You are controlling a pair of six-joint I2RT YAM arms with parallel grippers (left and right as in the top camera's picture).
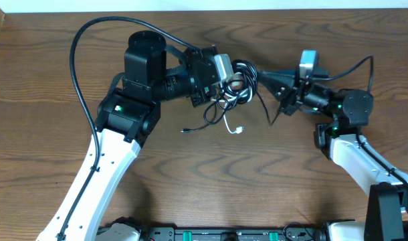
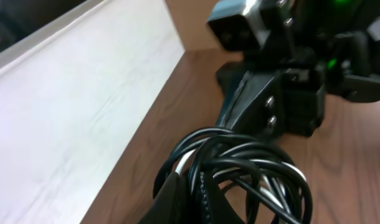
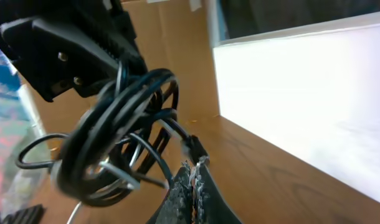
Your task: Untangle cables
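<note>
Your left end effector (image 1: 235,80) is clamped narrow on the cables (image 1: 232,90). In the left wrist view the black loops, with a white strand among them, bunch right at its fingers (image 2: 185,198). The right wrist view shows that bundle hanging from it above the counter (image 1: 190,187), coiled in several overlapping loops.

Your right end effector (image 1: 259,73) faces it from the opposite side, with its tip just beside the bundle. Its fingertips (image 3: 189,186) are pressed together, and a short black plug end (image 3: 193,148) sits right at them. You cannot tell from these views whether that plug is pinched or only touching.

Below the bundle, loose tails hang above the counter. A white cable (image 1: 228,120) curves down to a small white plug (image 1: 239,130). A black lead runs left to a dark plug (image 1: 185,130) hanging above the wood. A thin black strand (image 1: 277,112) slants down beside the right end effector.

Both arms meet near the far middle of the counter, close to the white wall (image 2: 71,124) along its back edge.
</note>
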